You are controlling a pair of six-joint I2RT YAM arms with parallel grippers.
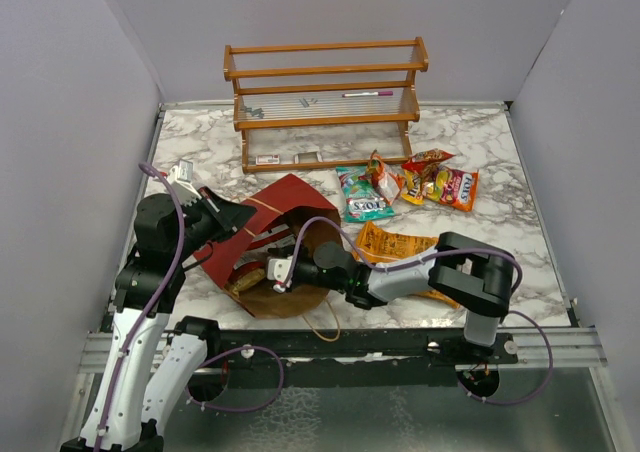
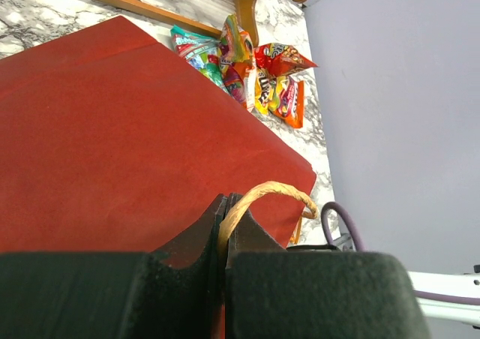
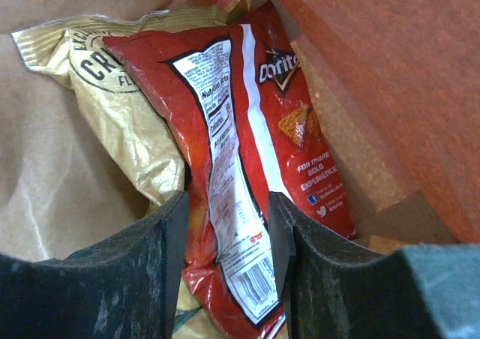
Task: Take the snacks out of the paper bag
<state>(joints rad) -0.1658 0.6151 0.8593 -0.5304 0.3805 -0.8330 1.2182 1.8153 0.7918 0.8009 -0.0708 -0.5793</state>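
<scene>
The dark red paper bag [image 1: 268, 210] lies on its side with its mouth toward the near edge. My left gripper [image 1: 222, 215] is shut on its tan twine handle [image 2: 264, 193], pinched between the fingers of this gripper [image 2: 225, 204]. My right gripper [image 1: 272, 270] is inside the bag's mouth. In the right wrist view this gripper [image 3: 229, 204] is partly open, one finger on each side of a red Doritos packet [image 3: 232, 129]. A gold packet [image 3: 112, 91] lies behind it on the brown inside [image 3: 45, 196]. Several packets lie out on the table, among them a teal one [image 1: 362, 196] and orange-red ones [image 1: 440, 182].
A wooden rack [image 1: 325, 97] stands at the back of the marble table [image 1: 500, 152]. An orange packet [image 1: 392, 244] lies partly under my right arm. Grey walls close in the left, right and back. The out-of-bag packets also show in the left wrist view [image 2: 255, 65].
</scene>
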